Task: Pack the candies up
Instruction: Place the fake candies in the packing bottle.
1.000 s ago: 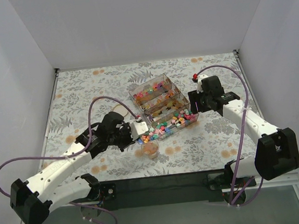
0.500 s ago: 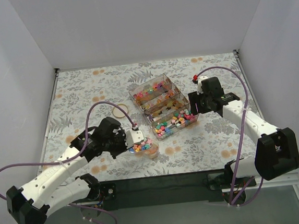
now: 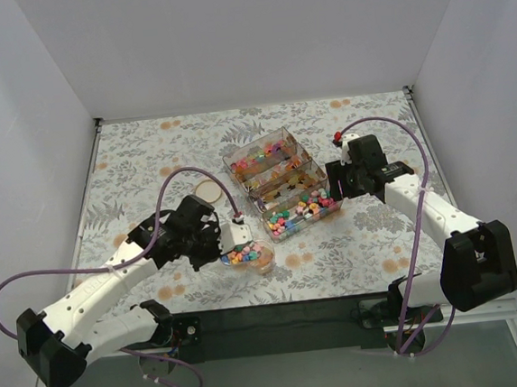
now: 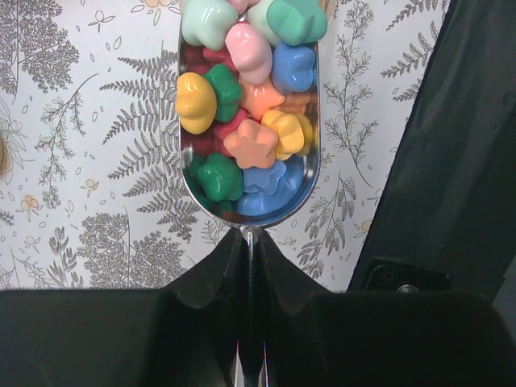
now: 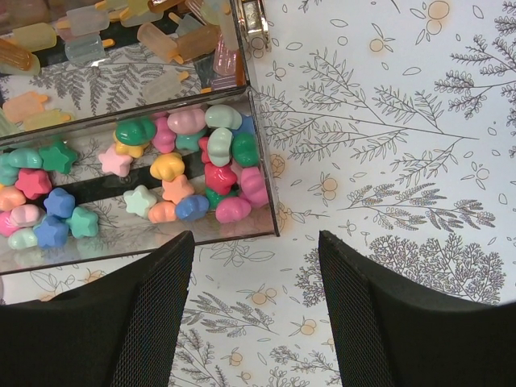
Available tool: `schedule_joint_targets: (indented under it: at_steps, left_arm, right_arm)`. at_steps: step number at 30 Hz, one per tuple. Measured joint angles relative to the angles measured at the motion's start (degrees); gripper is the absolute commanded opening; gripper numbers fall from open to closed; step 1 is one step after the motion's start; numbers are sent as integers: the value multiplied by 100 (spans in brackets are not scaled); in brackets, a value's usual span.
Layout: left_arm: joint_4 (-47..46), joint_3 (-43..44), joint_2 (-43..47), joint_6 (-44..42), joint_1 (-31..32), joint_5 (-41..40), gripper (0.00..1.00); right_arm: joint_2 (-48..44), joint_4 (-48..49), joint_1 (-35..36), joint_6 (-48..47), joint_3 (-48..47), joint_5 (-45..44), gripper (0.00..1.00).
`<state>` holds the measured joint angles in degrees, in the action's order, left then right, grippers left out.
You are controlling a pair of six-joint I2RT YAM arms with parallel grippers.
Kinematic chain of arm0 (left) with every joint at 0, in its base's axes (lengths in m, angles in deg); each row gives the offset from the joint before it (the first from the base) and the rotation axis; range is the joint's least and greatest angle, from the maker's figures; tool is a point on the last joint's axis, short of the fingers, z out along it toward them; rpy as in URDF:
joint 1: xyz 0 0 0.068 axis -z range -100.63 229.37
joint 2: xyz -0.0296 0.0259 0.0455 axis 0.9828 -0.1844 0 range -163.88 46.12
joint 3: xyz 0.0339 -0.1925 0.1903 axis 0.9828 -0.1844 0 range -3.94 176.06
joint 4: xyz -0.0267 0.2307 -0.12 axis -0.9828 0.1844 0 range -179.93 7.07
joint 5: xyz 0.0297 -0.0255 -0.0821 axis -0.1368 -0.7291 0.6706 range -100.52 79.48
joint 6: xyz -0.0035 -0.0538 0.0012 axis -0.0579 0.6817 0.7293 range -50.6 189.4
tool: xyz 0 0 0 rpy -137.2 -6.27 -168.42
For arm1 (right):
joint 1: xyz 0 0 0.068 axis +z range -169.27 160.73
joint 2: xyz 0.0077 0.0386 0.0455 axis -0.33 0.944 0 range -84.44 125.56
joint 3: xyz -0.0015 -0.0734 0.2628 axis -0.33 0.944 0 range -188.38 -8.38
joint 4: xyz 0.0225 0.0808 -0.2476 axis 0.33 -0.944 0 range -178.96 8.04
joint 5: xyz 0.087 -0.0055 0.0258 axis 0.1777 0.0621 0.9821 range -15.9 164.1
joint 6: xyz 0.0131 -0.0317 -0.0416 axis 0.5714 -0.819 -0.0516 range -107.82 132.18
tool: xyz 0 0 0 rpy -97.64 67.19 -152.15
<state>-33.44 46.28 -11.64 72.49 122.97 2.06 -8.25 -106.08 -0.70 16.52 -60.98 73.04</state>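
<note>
Metal scoop [image 4: 266, 219] heaped with candies [image 4: 251, 143], gripped by left hand [image 4: 250, 250], right hand [image 5: 256, 242] released beside box [image 5: 121, 240]

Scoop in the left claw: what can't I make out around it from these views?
Left wrist: the scoop of candies has its tip cut off by the top edge; no cup in view.
Top external: the clear cup is tiny and partly covered by the scoop; its fill level is unreadable.
Right wrist: the candy box runs off the left and top edges.
</note>
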Motion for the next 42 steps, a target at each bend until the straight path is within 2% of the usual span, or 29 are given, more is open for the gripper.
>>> schedule_joint_targets:
  at_steps: [11, 34, 42]
  left_arm:
    - [435, 411, -431, -168, 0, -74, 0]
    - [658, 627, -688, -348, 4, -168, 0]
    - [815, 817, -942, -332, 177, -321, 0]
  right_arm:
    - [0, 0, 0, 0, 0, 0, 69]
    - [2, 0, 0, 4, 2, 122, 69]
    - [2, 0, 9, 7, 2, 146, 69]
